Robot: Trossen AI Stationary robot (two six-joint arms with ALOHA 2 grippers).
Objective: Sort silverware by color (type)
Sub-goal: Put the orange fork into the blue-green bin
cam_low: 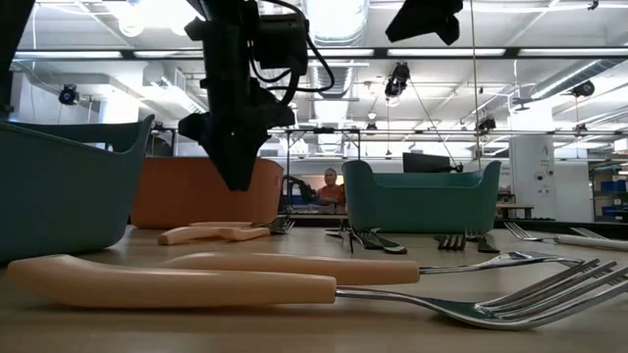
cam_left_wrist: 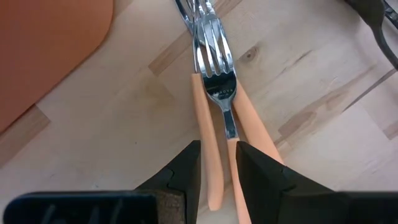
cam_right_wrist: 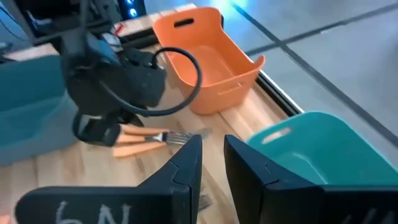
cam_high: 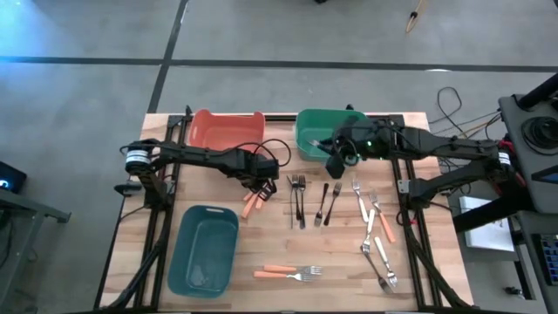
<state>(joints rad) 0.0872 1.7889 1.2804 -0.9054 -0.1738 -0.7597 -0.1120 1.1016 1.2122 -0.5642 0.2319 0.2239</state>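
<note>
Two or three orange-handled forks lie side by side on the table, near the orange bin. My left gripper is open and hovers just above their handles, one finger on either side; in the low view its tips stand clear of the forks. My right gripper hangs in the air by the green bin, with a narrow gap between its fingers and nothing in it. Black forks lie mid-table, white-handled ones to their right, and more orange-handled ones near the front.
A blue-green bin stands at the near left of the table. The orange and green bins stand along the far edge. A mixed cluster of utensils lies at the near right. Bare wood shows between the blue-green bin and the black forks.
</note>
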